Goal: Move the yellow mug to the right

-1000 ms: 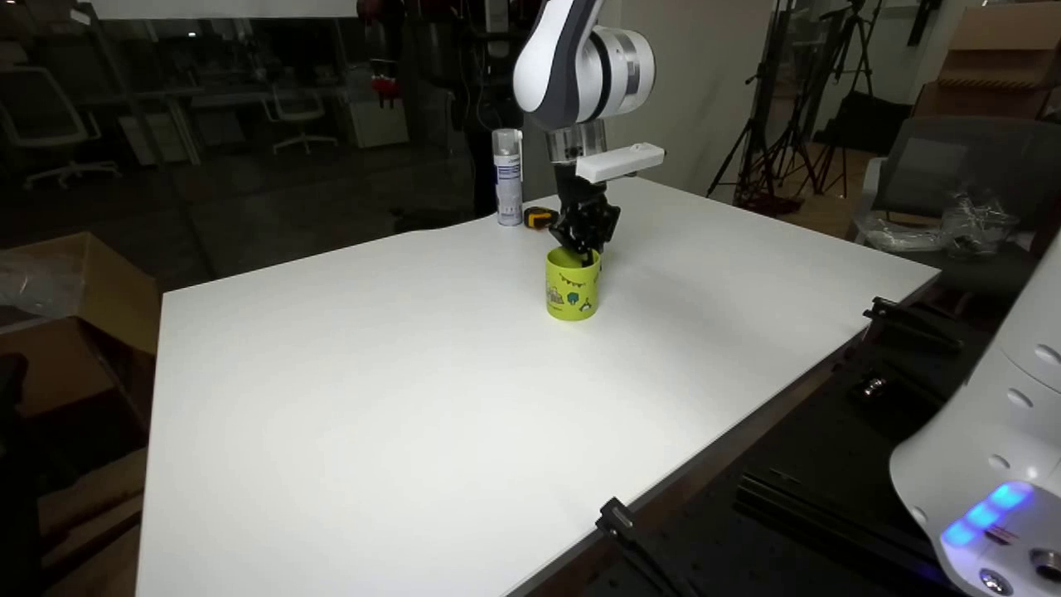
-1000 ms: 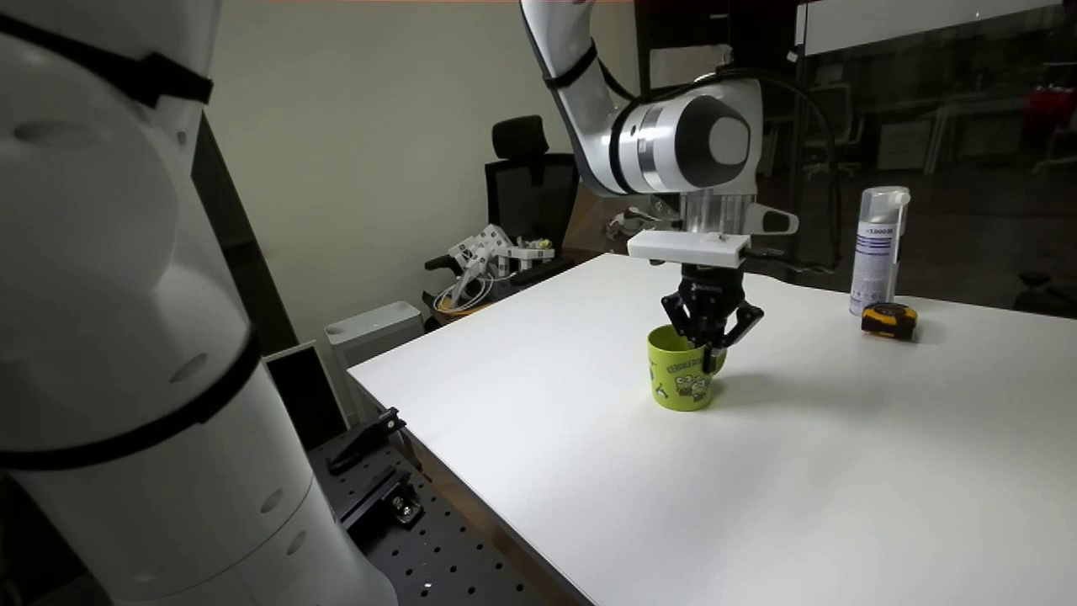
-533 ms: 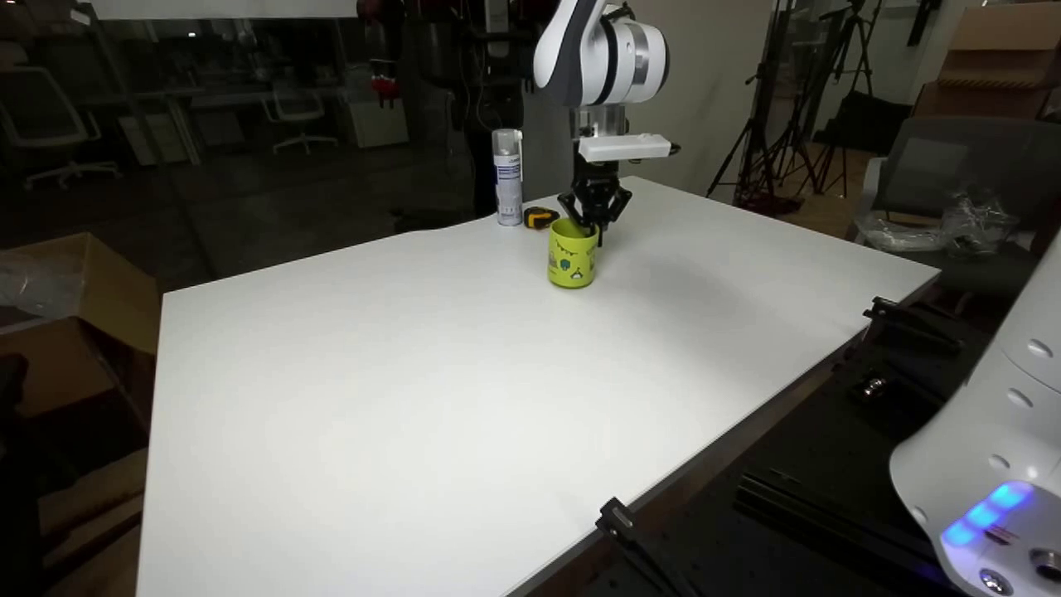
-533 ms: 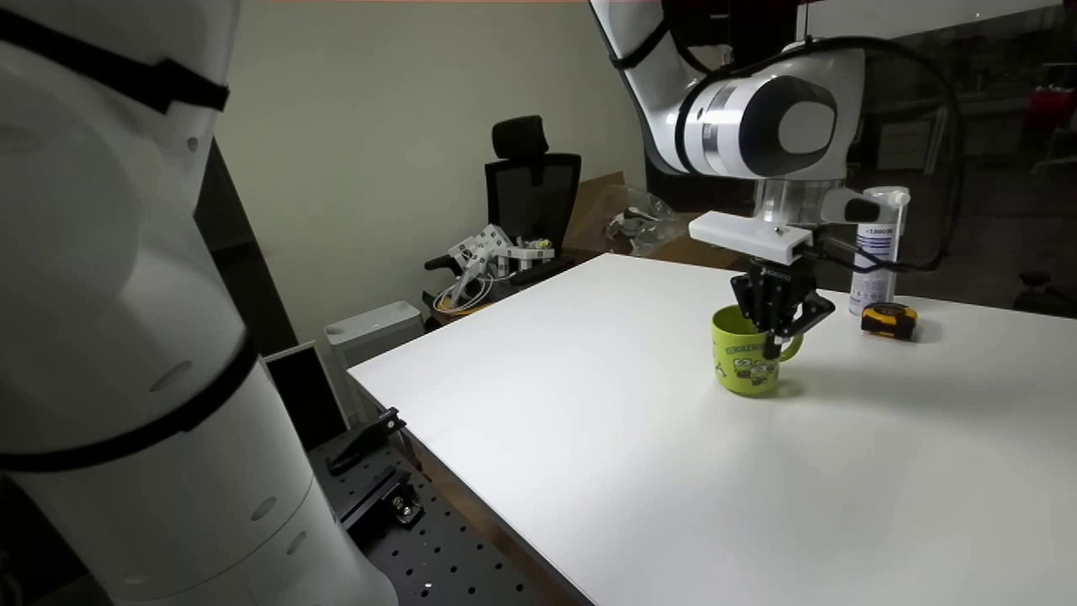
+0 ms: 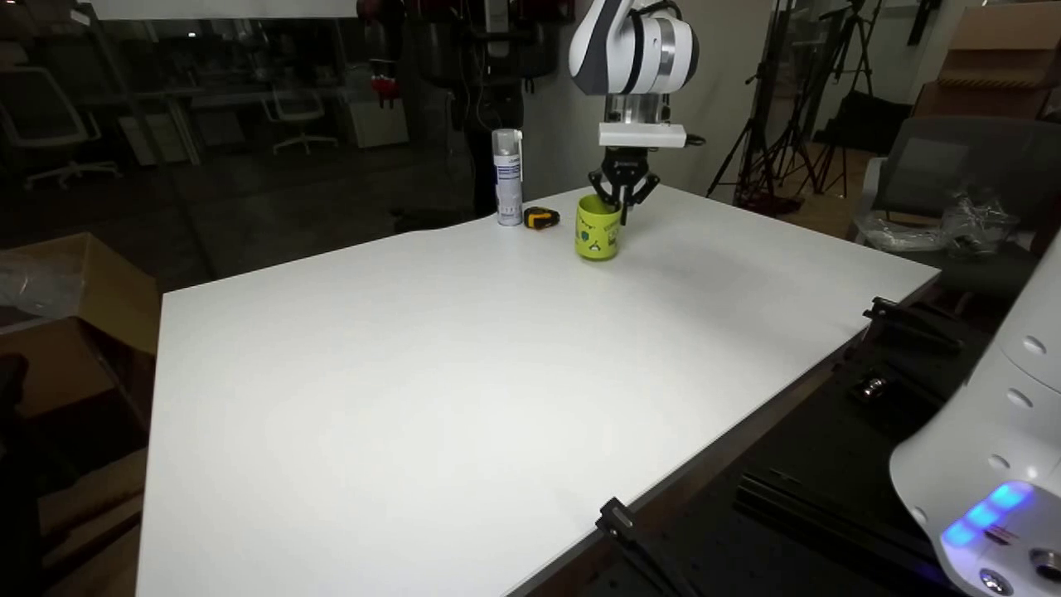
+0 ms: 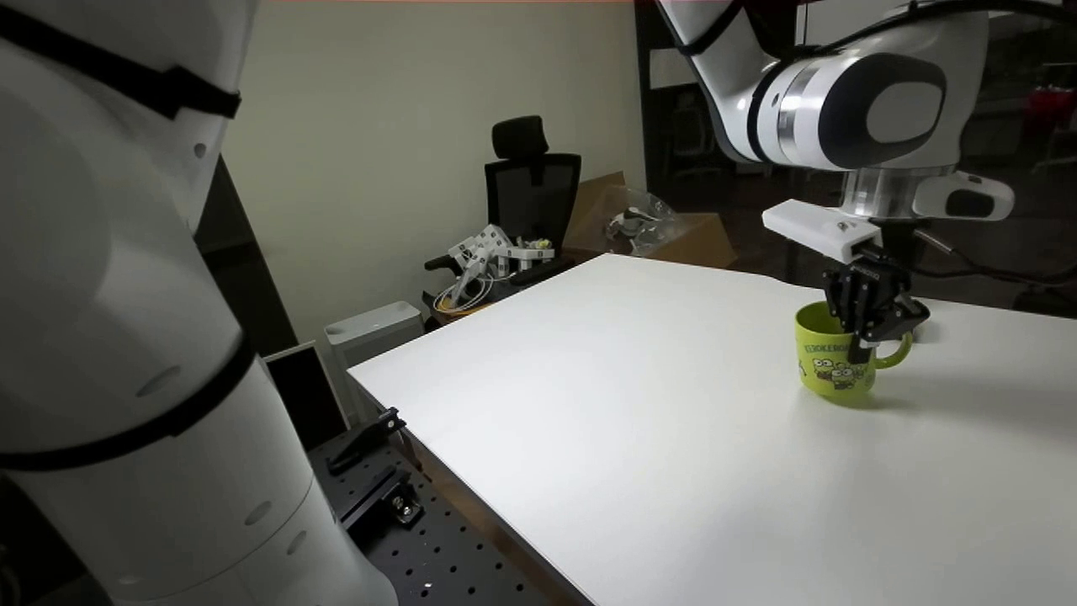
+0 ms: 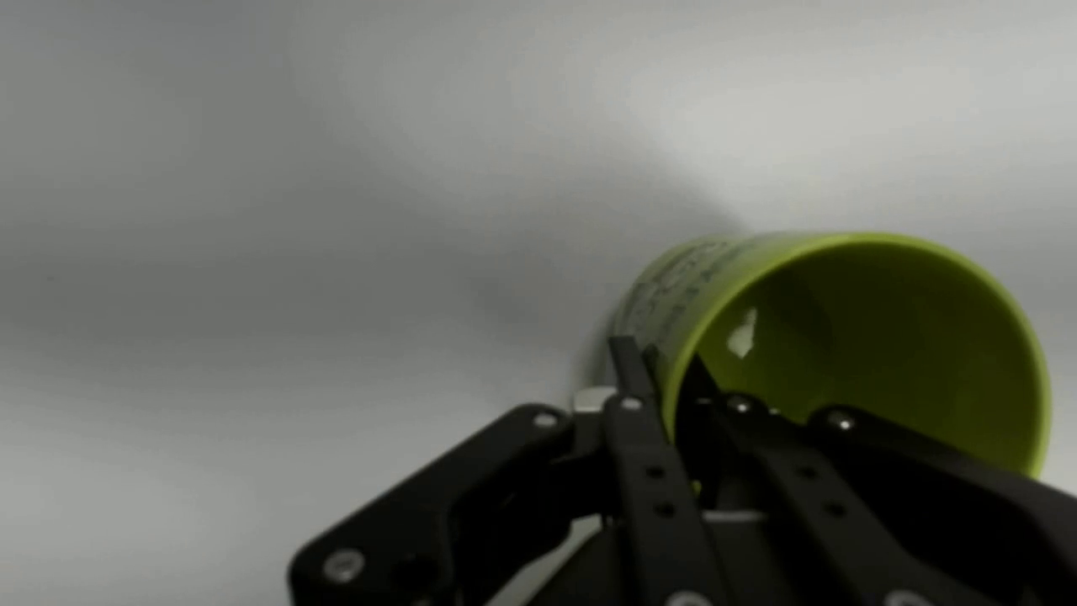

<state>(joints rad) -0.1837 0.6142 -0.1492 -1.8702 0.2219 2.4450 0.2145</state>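
The yellow mug [image 5: 595, 232] is yellow-green with cartoon prints and stands upright near the back of the white table. It also shows in an exterior view [image 6: 820, 360], with its handle on the gripper's side. My gripper [image 5: 623, 209] points down and is shut on the mug's wall. In the wrist view the gripper [image 7: 663, 370] has one finger inside the mug [image 7: 909, 320] and one outside, with the rim between them. The mug looks at or just above the tabletop; I cannot tell whether it touches.
A white spray bottle with a blue band [image 5: 508, 186] and a yellow-black tape measure [image 5: 541, 218] stand at the table's back edge, left of the mug. Black clamps [image 5: 617, 518] sit on the white table's [image 5: 373, 390] near edge. A cardboard box [image 5: 83, 307] is beside the table.
The gripper has moved with the mug held in it, toward the back and slightly right in an exterior view and clearly rightward in the other. The grasp on the wall stays the same.
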